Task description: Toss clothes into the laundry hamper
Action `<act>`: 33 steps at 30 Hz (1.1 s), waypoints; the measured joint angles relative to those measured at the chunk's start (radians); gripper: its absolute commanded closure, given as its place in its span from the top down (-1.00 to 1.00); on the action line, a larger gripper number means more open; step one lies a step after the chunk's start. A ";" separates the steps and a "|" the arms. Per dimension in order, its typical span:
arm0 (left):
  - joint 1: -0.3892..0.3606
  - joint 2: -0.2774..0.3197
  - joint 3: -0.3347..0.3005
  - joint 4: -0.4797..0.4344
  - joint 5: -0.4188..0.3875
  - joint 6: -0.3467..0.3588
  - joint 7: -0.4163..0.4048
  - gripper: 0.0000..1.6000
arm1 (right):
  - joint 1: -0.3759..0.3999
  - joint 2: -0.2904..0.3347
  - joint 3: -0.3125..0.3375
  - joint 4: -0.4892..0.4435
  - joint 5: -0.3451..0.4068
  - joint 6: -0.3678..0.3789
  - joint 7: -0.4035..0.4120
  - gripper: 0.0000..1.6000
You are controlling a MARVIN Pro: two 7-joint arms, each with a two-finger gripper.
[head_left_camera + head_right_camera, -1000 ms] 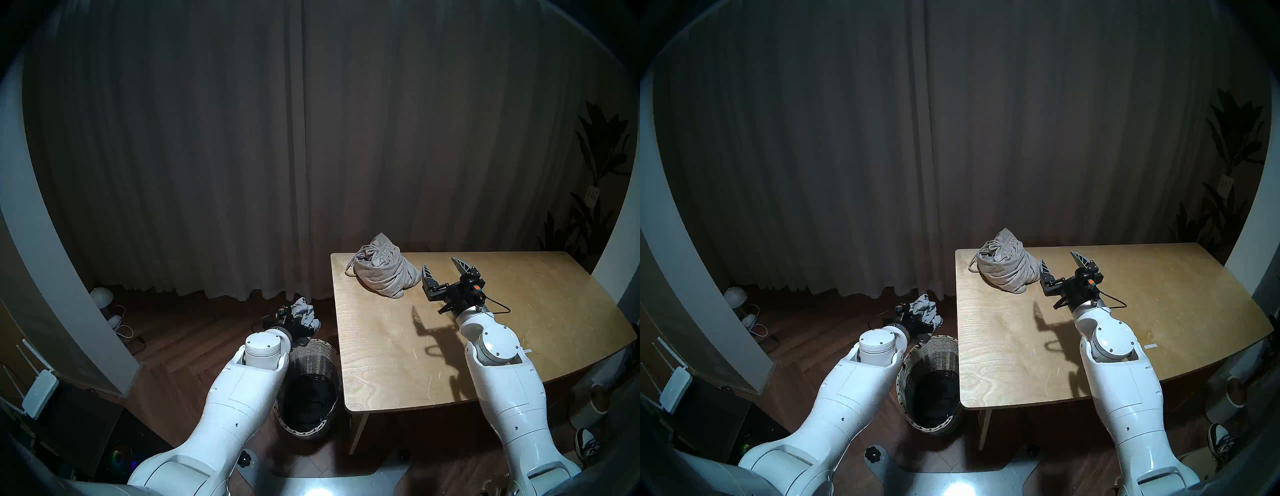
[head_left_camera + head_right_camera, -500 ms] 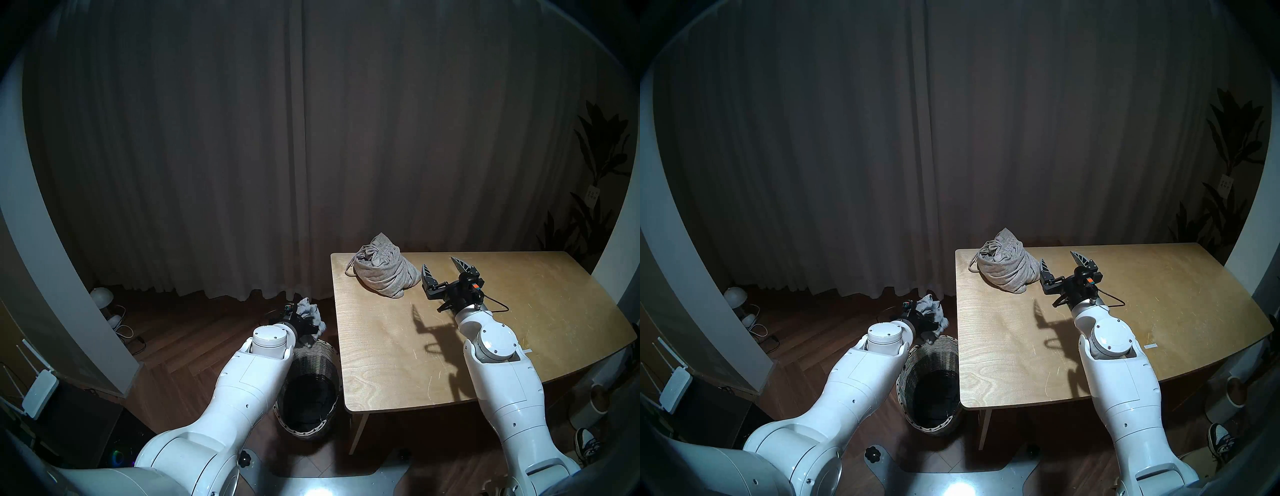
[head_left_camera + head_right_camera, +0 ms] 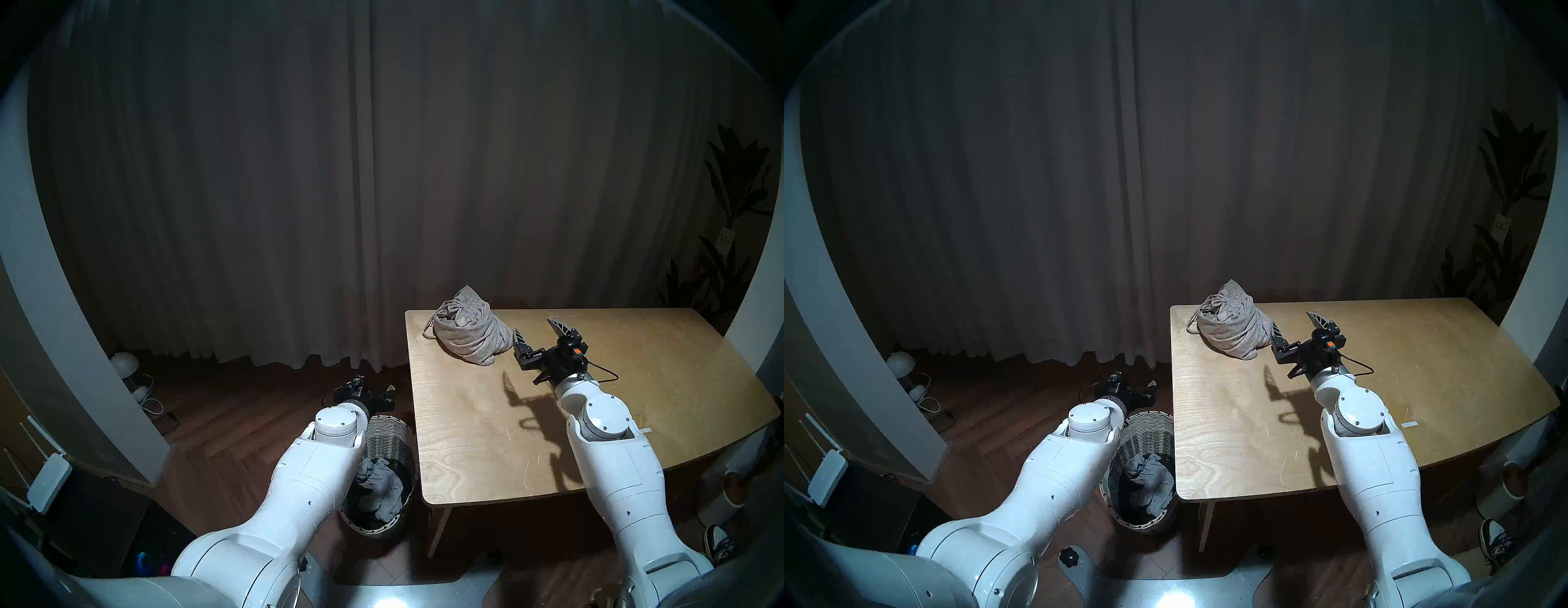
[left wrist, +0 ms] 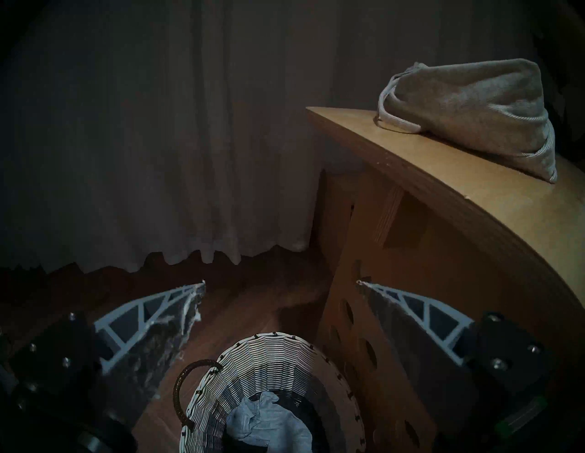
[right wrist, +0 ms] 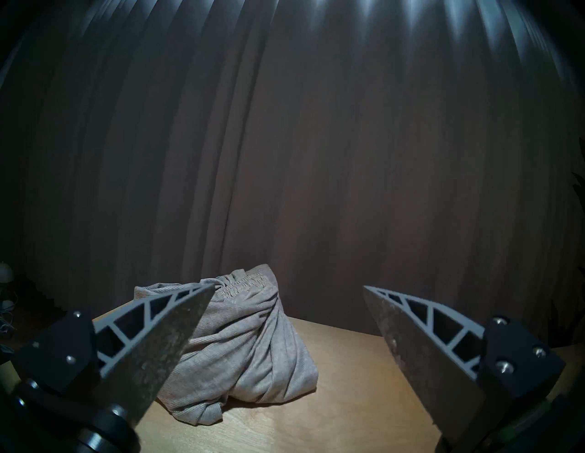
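The woven hamper (image 3: 388,433) stands on the floor at the table's left edge; it also shows in the left wrist view (image 4: 272,348) with its dark loop handle (image 4: 180,389). The small grey garment (image 3: 382,488) lies inside it (image 4: 269,424). The black garment cannot be made out in the dark interior. My left gripper (image 3: 375,388) is open and empty above the hamper's far rim (image 4: 280,282). The beige-grey ribbed garment (image 3: 466,335) sits bundled at the table's far left corner (image 5: 243,341). My right gripper (image 3: 532,325) is open just right of it, left fingertip close to the cloth (image 5: 288,285).
The wooden table (image 3: 636,382) fills the right side. A dark curtain (image 3: 382,170) hangs behind. A white lamp and cables (image 3: 125,365) lie on the floor at the left, a router (image 3: 46,479) at the far left, a plant (image 3: 729,212) at the right.
My left gripper opened and the small grey garment fell from it into the hamper. My right gripper edged slightly left toward the beige-grey garment.
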 measured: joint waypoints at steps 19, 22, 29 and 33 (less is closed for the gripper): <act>0.129 0.175 -0.252 -0.230 0.060 -0.072 0.207 1.00 | 0.087 -0.054 -0.093 0.010 -0.024 0.016 0.006 1.00; 0.168 0.213 -0.303 -0.267 0.074 -0.072 0.232 1.00 | 0.106 -0.062 -0.106 0.043 -0.037 0.031 -0.005 1.00; 0.256 0.266 -0.359 -0.357 0.094 -0.073 0.256 1.00 | 0.166 -0.083 -0.141 0.157 -0.076 0.073 -0.041 1.00; 0.296 0.272 -0.364 -0.407 0.100 -0.076 0.257 1.00 | 0.201 -0.101 -0.163 0.204 -0.097 0.092 -0.062 1.00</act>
